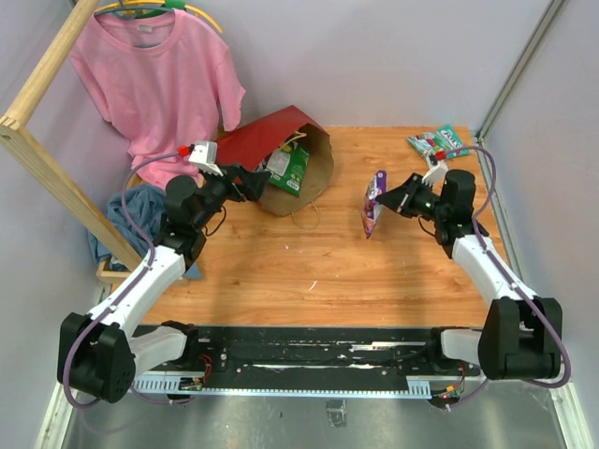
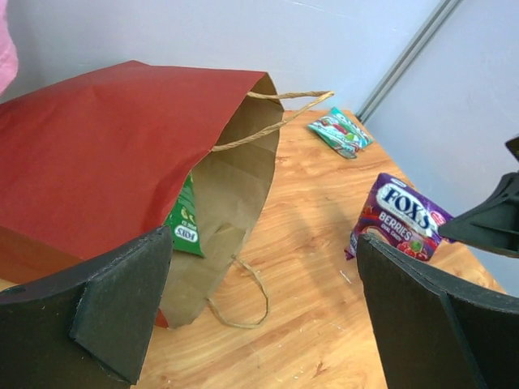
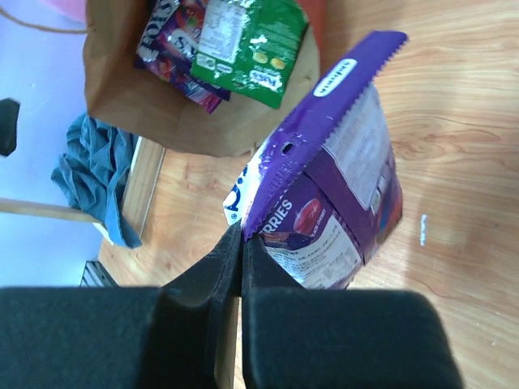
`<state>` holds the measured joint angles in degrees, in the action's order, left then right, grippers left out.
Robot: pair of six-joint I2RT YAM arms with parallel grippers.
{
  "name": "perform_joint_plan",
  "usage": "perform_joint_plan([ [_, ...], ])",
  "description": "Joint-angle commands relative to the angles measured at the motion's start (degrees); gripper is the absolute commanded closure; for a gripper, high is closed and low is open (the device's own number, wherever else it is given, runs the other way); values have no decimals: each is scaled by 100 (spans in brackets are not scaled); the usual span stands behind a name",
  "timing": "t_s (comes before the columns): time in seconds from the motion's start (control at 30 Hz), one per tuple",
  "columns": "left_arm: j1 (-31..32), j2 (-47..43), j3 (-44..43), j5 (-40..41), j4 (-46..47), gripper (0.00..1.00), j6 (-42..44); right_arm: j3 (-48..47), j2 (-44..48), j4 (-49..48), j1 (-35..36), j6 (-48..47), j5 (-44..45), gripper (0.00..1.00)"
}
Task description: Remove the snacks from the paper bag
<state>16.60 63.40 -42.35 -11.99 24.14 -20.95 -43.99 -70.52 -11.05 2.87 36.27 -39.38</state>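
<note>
The dark red paper bag (image 1: 267, 140) lies on its side at the back left, its brown mouth (image 2: 235, 186) facing the table's middle. A green Fox's packet (image 1: 288, 168) (image 2: 185, 228) lies in the mouth, and the right wrist view shows a purple packet (image 3: 174, 49) beside the green one (image 3: 251, 44). My left gripper (image 1: 255, 183) (image 2: 263, 271) stands open just in front of the mouth, holding nothing. My right gripper (image 1: 391, 198) (image 3: 242, 243) is shut on the edge of a purple Fox's Berries packet (image 1: 373, 204) (image 3: 340, 178), held right of centre, clear of the bag.
One teal-green packet lies at the back right corner. A pink T-shirt (image 1: 154, 84) hangs behind the bag. A blue cloth (image 1: 126, 215) and a wooden beam (image 1: 56, 178) sit off the table's left edge. Walls close in at the back and right.
</note>
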Motion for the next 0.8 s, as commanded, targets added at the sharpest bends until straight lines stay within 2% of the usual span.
perform_joint_plan([
  [0.0, -46, -45, 46, -204, 328, 0, -116, 387, -293, -747, -492, 541, 167, 99],
  [0.13, -43, -80, 60, -140, 279, 0, -74, 887, -1196, -1136, -1081, 1263, 107, 99],
  [0.27, -56, -109, 42, -127, 192, 0, -24, 1409, -2043, -2316, -1367, 1946, -315, 99],
  [0.33, -54, -145, 45, -88, 171, 0, 8, 1581, -2183, -2699, -1393, 2098, -313, 99],
  [0.47, -52, -166, 38, -71, 165, 0, 8, 1590, -2084, -2735, -1375, 2112, -249, 99],
  [0.6, -55, -113, 41, -128, 242, 0, -70, 1286, -1789, -2645, -964, 2049, -130, 99],
  [0.77, -56, -65, 27, -193, 273, 0, -138, 159, -1546, -1559, 311, 1500, 522, 99],
])
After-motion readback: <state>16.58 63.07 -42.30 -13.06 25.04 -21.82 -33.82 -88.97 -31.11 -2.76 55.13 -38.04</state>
